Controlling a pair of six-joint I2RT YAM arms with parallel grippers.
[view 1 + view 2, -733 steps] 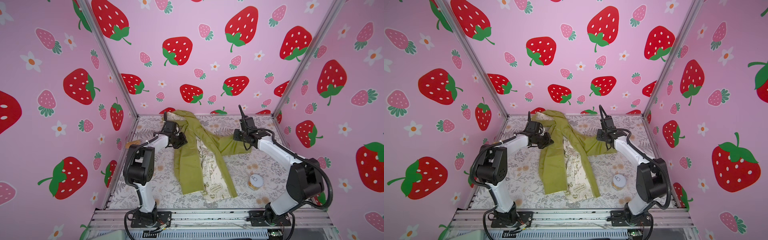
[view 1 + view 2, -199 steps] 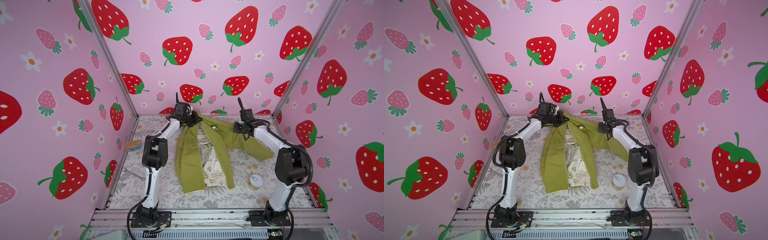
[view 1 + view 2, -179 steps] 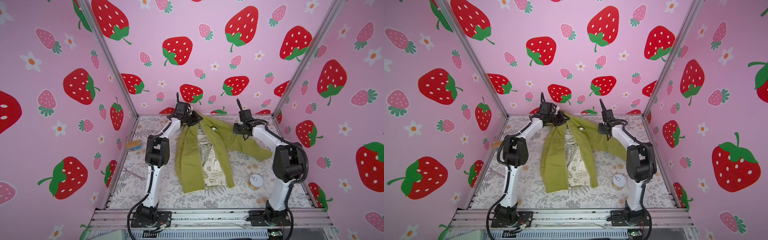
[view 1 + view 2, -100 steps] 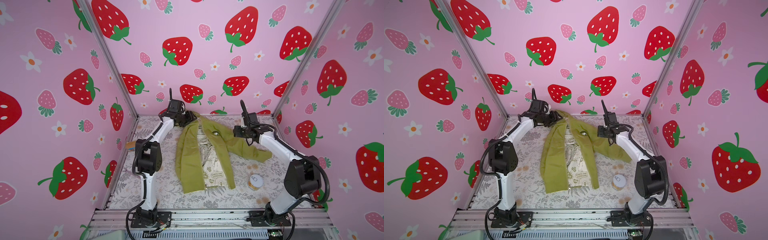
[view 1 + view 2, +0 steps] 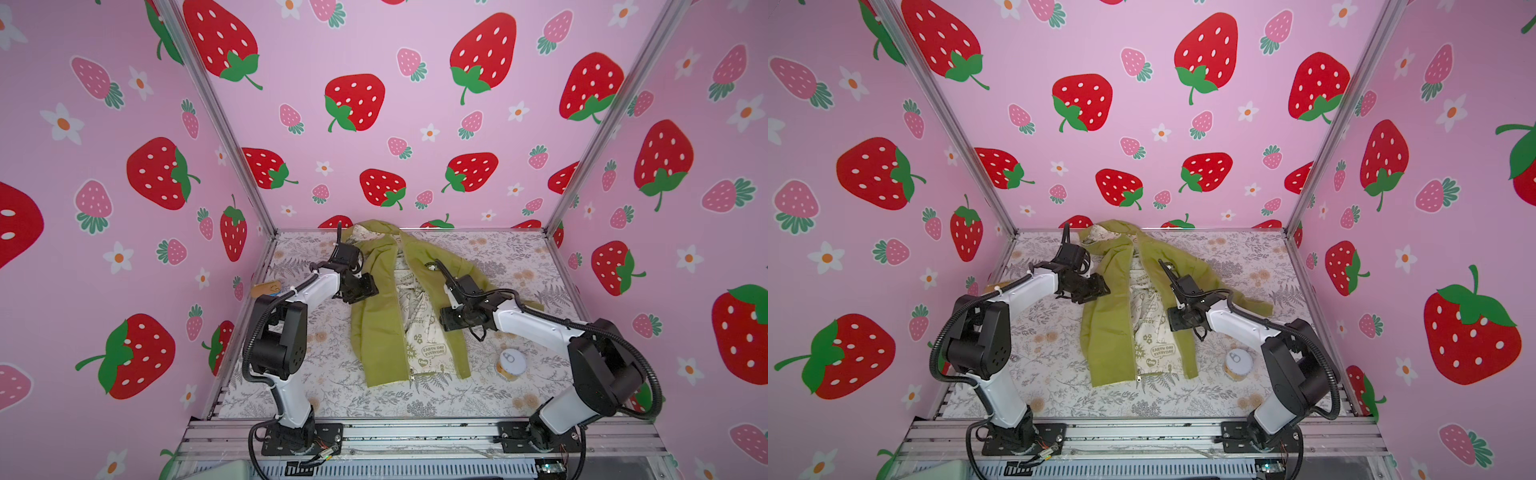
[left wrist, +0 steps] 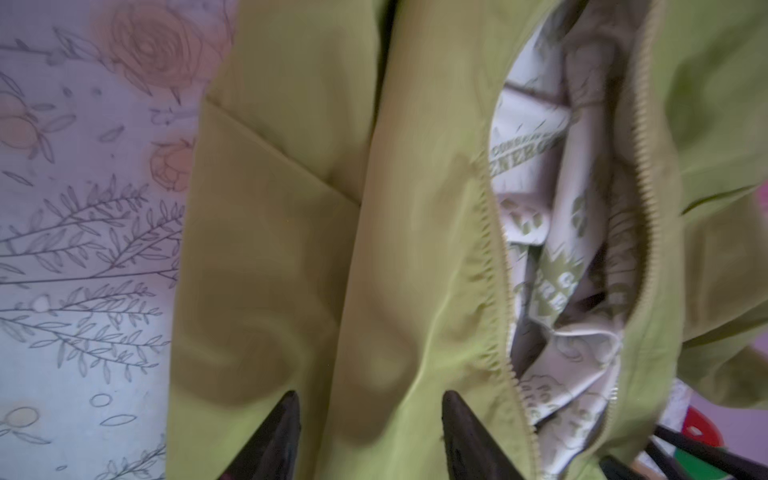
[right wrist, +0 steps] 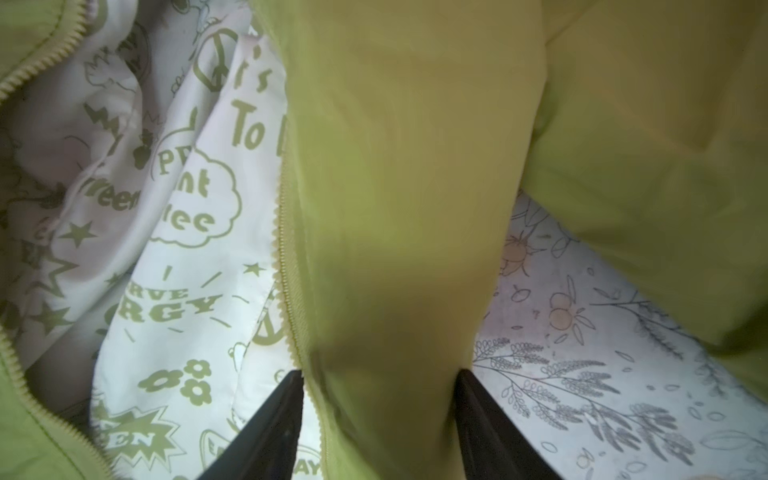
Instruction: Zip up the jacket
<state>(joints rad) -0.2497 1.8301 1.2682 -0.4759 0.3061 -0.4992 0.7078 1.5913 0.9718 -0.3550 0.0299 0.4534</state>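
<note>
The olive-green jacket (image 5: 374, 328) (image 5: 1104, 332) lies flat on its back in both top views, hood (image 5: 370, 232) toward the back wall. Its front is unzipped and the pale printed lining (image 5: 419, 316) shows between the panels. My left gripper (image 5: 365, 289) (image 6: 370, 399) is open, its tips spread over the left front panel beside the zipper teeth (image 6: 494, 266). My right gripper (image 5: 446, 320) (image 7: 379, 376) is open too and straddles the right front panel (image 7: 395, 249). One of its tips is over the lining and the other over the tablecloth.
A small round tin with a white lid (image 5: 512, 363) (image 5: 1239, 362) stands right of the jacket's hem, near the right arm. A tan object (image 5: 266, 287) lies against the left wall. The floral cloth (image 5: 332, 374) covers the floor between pink walls.
Both grippers were shut, the left near the jacket's collar at the back and the right by the right sleeve. They have opened and moved toward the front, and now hang over the middle of the front panels.
</note>
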